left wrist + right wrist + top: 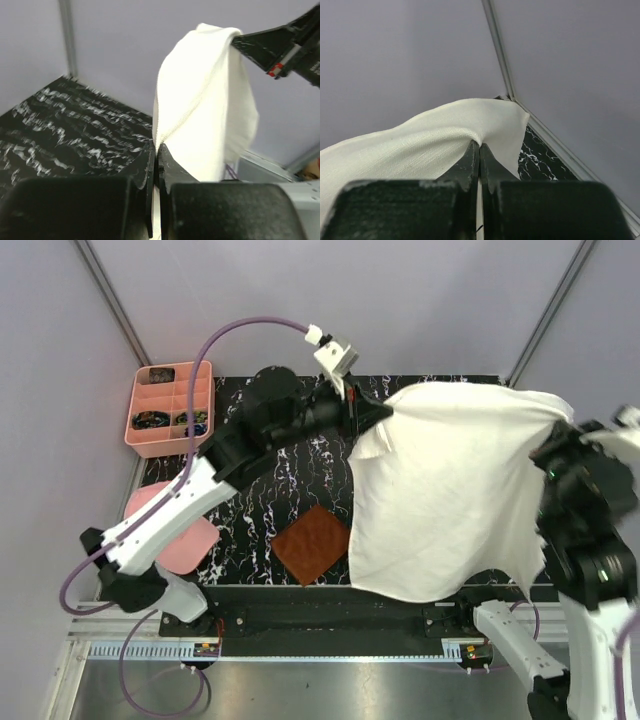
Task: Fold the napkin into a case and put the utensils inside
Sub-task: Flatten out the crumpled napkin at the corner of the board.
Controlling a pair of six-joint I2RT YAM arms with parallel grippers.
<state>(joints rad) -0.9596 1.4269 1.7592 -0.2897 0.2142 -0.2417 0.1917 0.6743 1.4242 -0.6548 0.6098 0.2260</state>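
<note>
The napkin (450,490) is a large cream-white cloth held up in the air, stretched between both arms and hanging over the right half of the black marbled table (280,480). My left gripper (380,412) is shut on its upper left corner. In the left wrist view the jaws are pressed together on the napkin's (205,100) hemmed edge at the left gripper (156,148). My right gripper (548,447) is shut on the upper right corner; the right gripper (479,146) pinches a fold of the napkin (420,145). The case and the utensils are out of view.
A brown textured square mat (312,542) lies near the table's front edge, just left of the hanging cloth. A pink compartment tray (170,408) with small items stands off the table's back left corner. A pink plate (185,540) lies under the left arm.
</note>
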